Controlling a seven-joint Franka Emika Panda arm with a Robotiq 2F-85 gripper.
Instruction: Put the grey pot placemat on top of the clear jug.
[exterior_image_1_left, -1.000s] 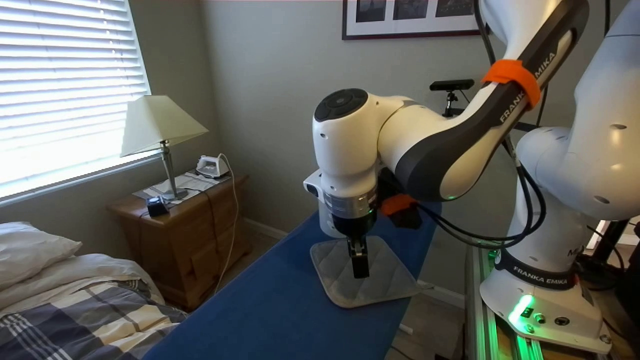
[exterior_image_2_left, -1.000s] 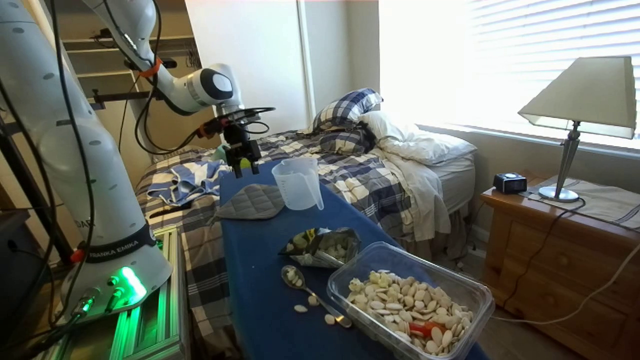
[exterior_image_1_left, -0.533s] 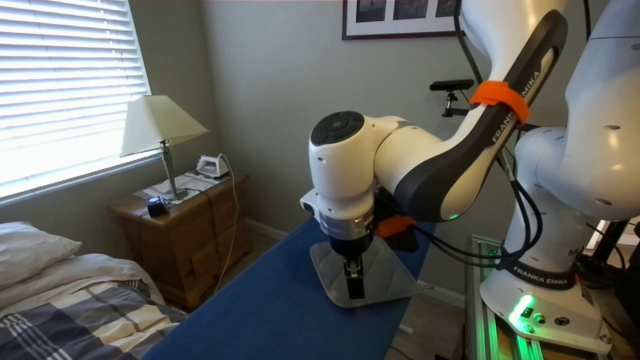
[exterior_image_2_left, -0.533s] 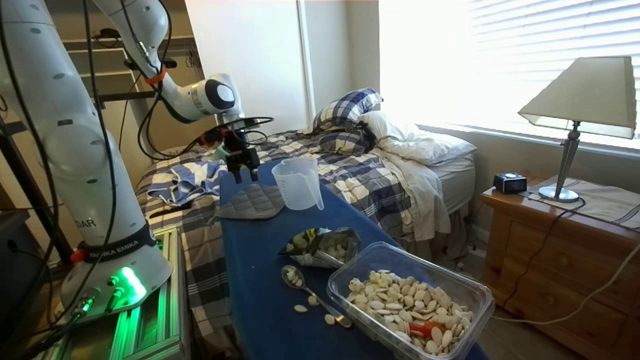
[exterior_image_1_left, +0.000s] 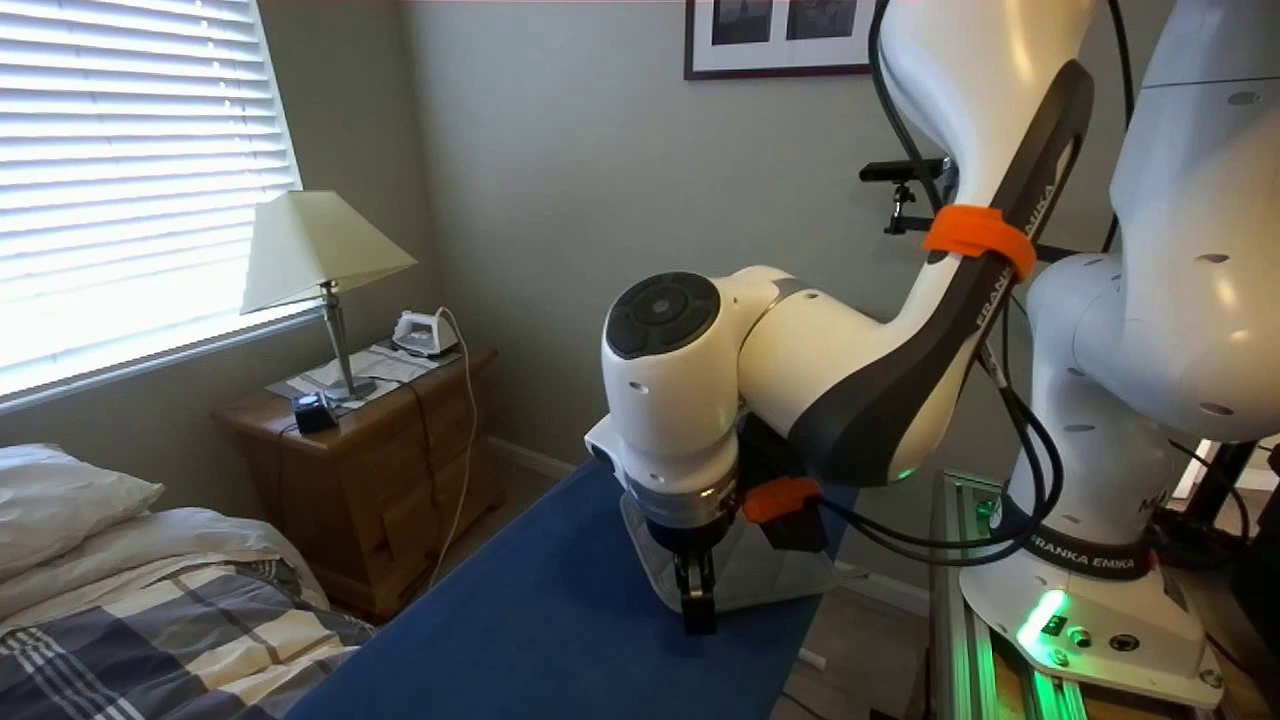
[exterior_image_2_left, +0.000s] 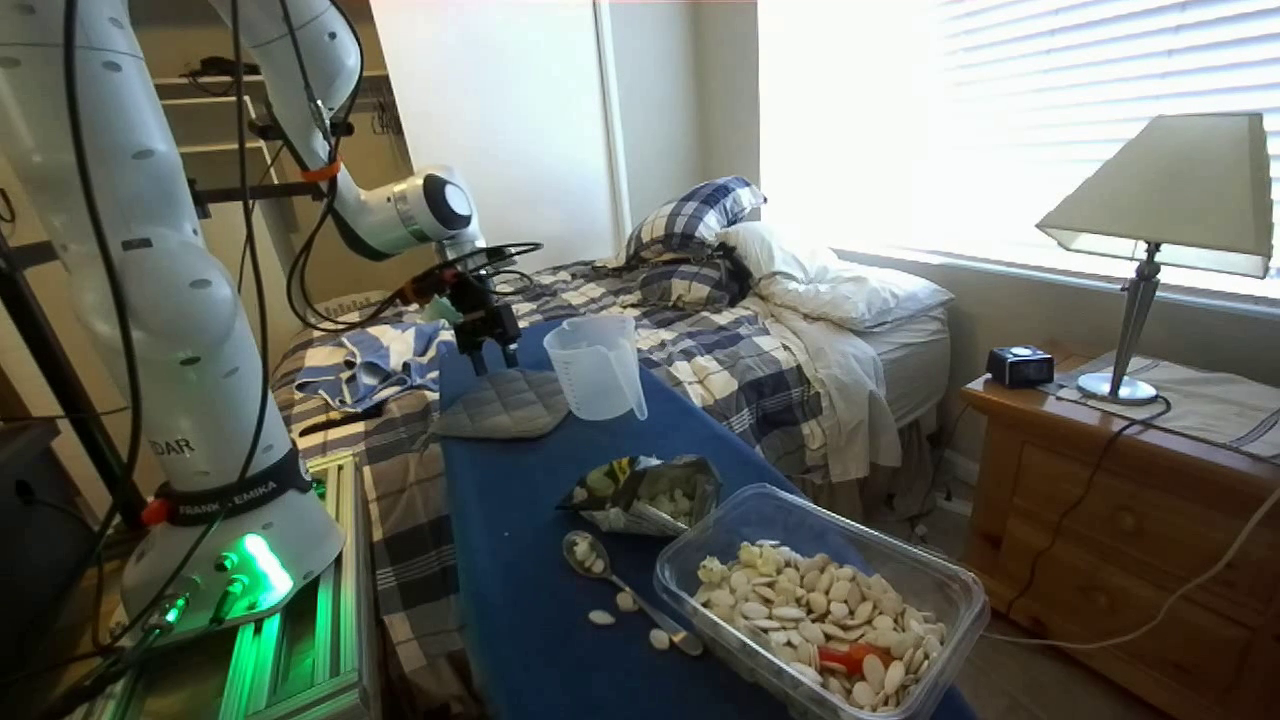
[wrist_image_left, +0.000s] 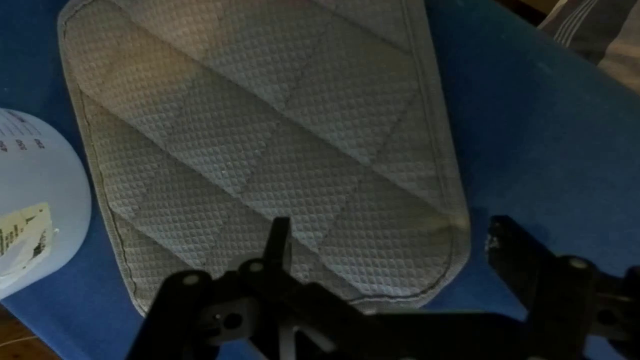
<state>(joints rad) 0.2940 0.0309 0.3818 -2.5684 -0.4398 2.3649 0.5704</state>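
the placemat (wrist_image_left: 265, 150) is textured cloth, the jug (exterior_image_2_left: 595, 372) smooth plastic.

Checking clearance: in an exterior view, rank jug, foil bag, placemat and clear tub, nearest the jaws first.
1. Placemat: far edge just below.
2. Jug: right of placemat in picture.
3. Foil bag: picture's lower middle.
4. Clear tub: picture's bottom right.

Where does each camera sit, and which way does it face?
Wrist view: on the wrist, facing down at the grey pot placemat; of the robot, only the open gripper.
An exterior view: outside the robot, facing the corner beyond the nightstand; arm, gripper, base toward picture right.
An exterior view: outside the robot, facing along the blue board toward the bed; arm, gripper, base toward picture left.
An exterior view and the wrist view share the clear jug.
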